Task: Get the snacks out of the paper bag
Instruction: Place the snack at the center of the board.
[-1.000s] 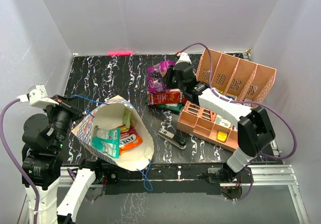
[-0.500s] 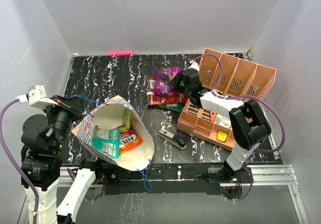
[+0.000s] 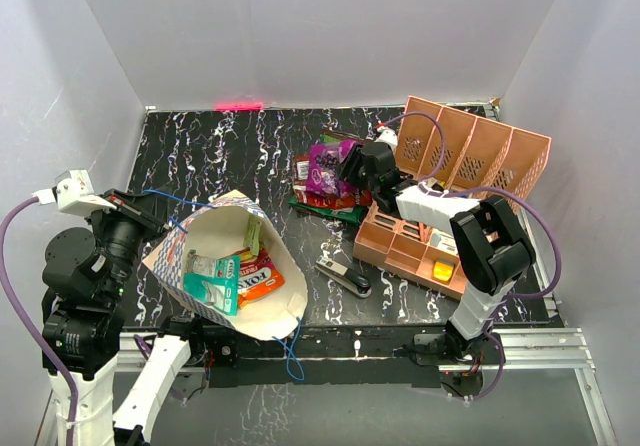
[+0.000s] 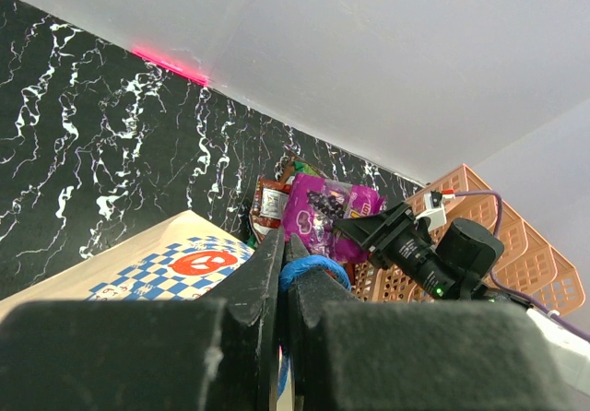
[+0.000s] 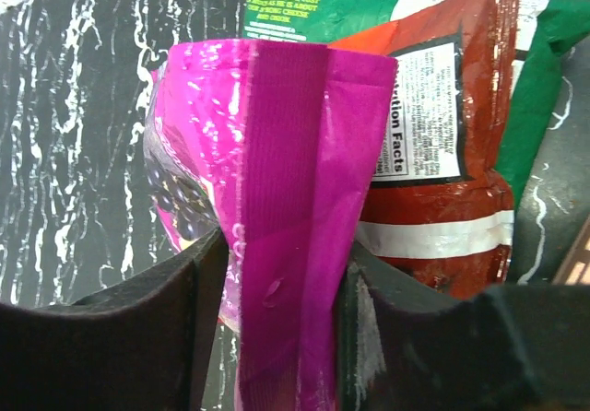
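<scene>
On the black, white-veined bench (image 3: 220, 156) a black stapler (image 3: 345, 277) lies just off centre toward 5 o'clock, a salmon-pink organiser (image 3: 475, 156) with perforated walls leans at 2 o'clock, its low tray holding something yellow (image 3: 442, 270), and a red glow (image 3: 238, 106) marks the far edge near 11 o'clock.

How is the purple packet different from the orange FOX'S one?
The purple packet is outside the paper bag, between the right gripper's jaws; the orange FOX'S packet lies inside it, untouched. The purple one rests on a red packet; the orange one lies beside a teal packet. Both are shiny snacks.
</scene>
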{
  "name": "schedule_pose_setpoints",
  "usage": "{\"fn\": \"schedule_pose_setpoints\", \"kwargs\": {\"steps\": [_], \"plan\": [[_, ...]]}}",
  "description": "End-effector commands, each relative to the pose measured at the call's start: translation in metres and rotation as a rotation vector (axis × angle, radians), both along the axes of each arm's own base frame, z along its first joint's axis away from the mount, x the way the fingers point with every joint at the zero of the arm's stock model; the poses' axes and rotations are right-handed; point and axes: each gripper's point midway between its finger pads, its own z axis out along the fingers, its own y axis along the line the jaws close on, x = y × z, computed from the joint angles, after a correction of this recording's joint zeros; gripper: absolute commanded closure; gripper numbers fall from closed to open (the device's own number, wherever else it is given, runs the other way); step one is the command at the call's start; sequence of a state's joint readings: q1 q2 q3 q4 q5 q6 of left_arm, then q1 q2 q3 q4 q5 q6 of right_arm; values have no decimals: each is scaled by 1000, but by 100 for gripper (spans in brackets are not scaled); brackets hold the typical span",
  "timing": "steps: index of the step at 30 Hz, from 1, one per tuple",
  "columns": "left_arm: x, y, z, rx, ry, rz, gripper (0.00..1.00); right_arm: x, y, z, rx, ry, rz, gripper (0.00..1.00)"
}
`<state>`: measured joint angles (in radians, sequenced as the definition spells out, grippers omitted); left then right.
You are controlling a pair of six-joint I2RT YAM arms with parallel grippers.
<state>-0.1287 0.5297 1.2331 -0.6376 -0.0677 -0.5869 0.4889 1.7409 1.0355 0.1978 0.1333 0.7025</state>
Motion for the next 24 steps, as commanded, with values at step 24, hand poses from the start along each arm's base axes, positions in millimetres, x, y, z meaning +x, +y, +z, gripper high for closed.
{"fn": "schedule_pose_setpoints", "kwargs": {"steps": [24], "plan": [[-5, 0, 11, 5, -31, -4, 100, -33, -65, 63, -318, -107, 3, 27]]}}
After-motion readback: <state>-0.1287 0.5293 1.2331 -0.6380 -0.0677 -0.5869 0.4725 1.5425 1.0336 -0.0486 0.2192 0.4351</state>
